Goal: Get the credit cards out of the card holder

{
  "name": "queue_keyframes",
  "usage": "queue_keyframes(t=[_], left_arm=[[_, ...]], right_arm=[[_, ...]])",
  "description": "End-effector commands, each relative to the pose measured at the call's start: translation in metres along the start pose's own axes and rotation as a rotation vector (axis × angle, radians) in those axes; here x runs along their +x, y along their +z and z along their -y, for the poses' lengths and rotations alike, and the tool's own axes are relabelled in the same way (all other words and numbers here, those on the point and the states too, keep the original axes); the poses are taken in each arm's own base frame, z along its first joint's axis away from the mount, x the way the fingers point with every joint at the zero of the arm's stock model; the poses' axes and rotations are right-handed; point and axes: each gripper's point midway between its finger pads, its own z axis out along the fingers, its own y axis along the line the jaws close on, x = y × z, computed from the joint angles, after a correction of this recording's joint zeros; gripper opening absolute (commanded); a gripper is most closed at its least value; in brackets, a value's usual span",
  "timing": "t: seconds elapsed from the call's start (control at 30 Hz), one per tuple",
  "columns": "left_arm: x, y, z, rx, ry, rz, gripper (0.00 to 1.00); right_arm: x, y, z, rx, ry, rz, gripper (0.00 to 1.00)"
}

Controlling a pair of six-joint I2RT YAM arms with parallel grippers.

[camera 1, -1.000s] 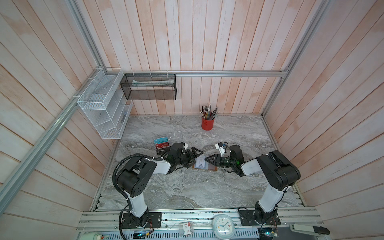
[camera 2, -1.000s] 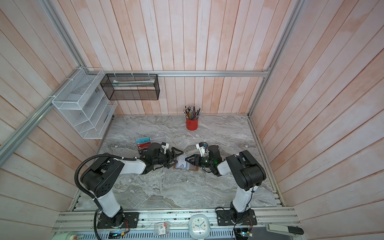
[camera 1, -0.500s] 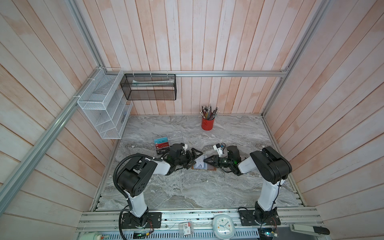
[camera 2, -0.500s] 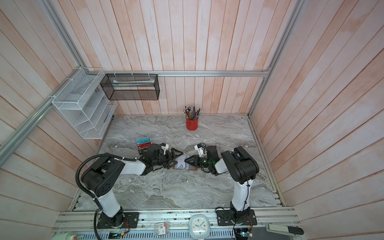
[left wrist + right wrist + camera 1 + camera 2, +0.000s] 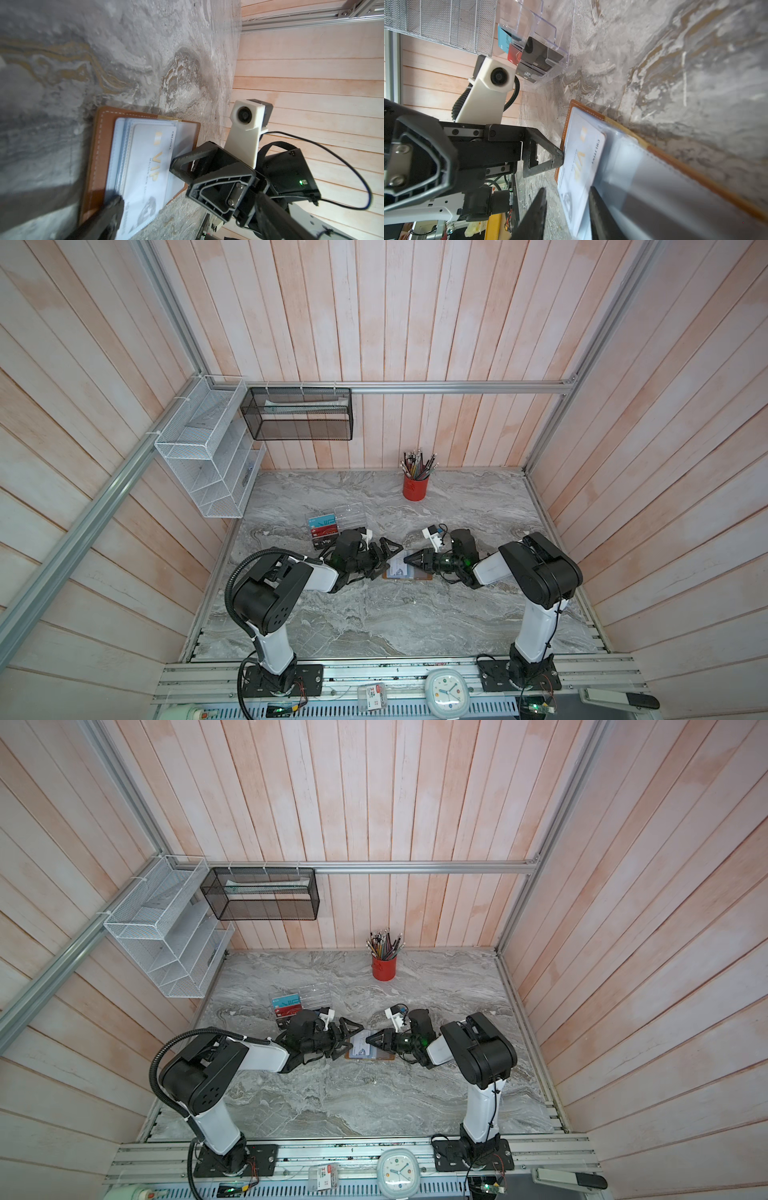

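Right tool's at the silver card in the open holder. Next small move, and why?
Probably close the right tool on the whitish-silver card: its free edge sits between the fingers, which stand apart, so nothing is gripped. The open left tool has one finger at the opposite edge of the card holder, which should brace it.

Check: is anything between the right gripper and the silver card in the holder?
No separate object. The right gripper is at the whitish-silver card in the open card holder. Only the clear plastic sleeve lies there, and whether it covers the grip spot is unclear. The left gripper is at the opposite edge.
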Motion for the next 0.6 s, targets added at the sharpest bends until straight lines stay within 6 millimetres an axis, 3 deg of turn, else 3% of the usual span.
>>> queue_keyframes(t=[0.0,0.57], left_arm=[[0.0043,-0.0037,-0.0130,-0.035,-0.006,-0.009,1.00],[0.0050,-0.0037,-0.0209,-0.048,-0.012,-0.013,1.00]], right_arm=[[-0.0006,0.0044,0.0046,0.011,-0.001,-0.006,0.33],[0.0038,0.0039,0.0116,0.043,0.001,-0.023,0.30]])
